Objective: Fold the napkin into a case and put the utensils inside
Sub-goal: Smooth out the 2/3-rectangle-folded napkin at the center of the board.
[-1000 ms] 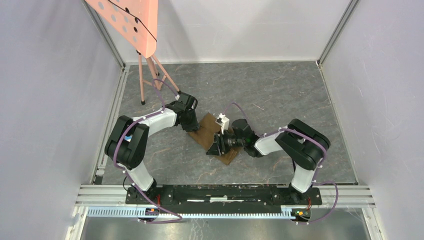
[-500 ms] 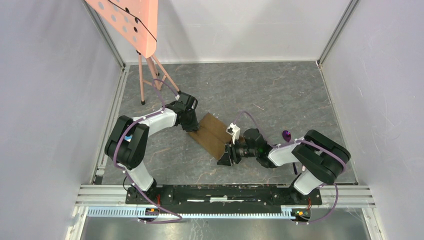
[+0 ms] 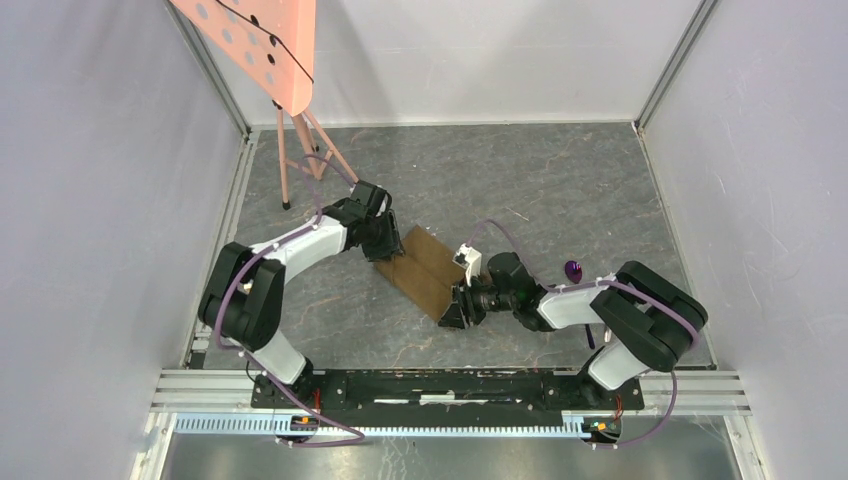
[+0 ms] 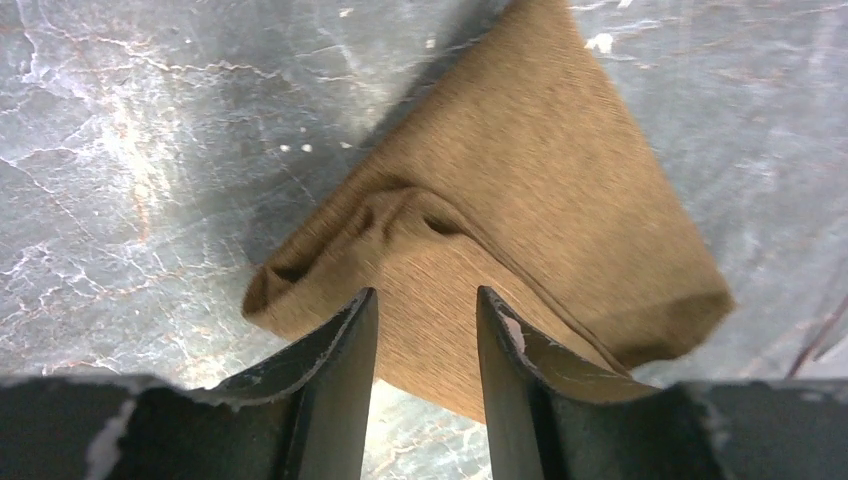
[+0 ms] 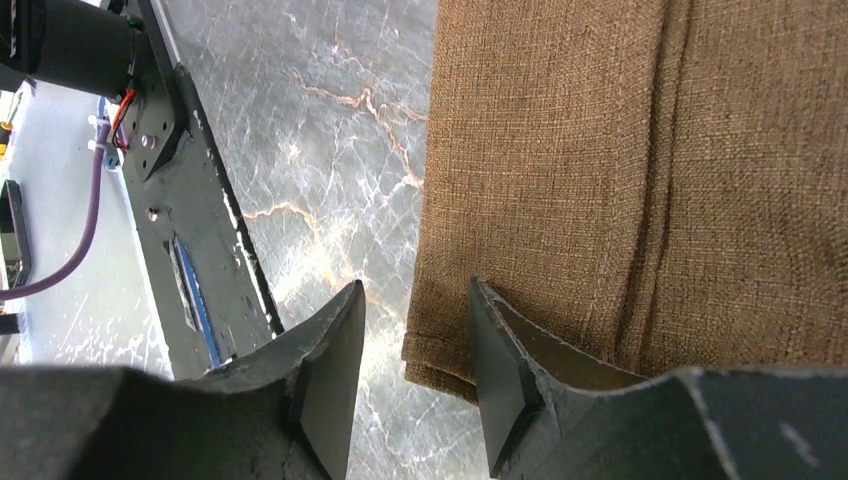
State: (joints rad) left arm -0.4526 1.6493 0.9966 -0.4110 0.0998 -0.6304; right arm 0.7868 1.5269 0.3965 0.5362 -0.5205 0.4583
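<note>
Tan-brown cloth lies folded in the middle of the grey marbled table (image 3: 560, 190): this is the napkin (image 3: 428, 270), a long strip set slantwise, its far end toward the left and its near end toward the right. From above we see a lengthwise fold line running down it, and the right wrist view shows layered edges along its length. The left gripper (image 3: 388, 245) sits at the far-left end of the napkin. From its wrist camera we see its jaws parted, with the cloth's edge lying in the gap below them and nothing pinched. Just ahead of the fingers (image 4: 340, 350) the corner of the cloth is rumpled into a small raised pucker. The right gripper (image 3: 455, 312) sits at the near-right end. Its jaws also stand apart and hold nothing: bare table shows between them, the napkin's corner reaches into the gap, and one finger (image 5: 510, 360) hangs over the hemmed edge. We cannot tell whether either gripper touches the cloth. To the right, well apart from the napkin and just beyond the right arm (image 3: 640, 310), we see the purple end of a utensil (image 3: 573, 269) on the table; the arm hides its middle. At the far-left corner a pink perforated board (image 3: 260, 45) stands on a thin-legged stand (image 3: 285, 165).
</note>
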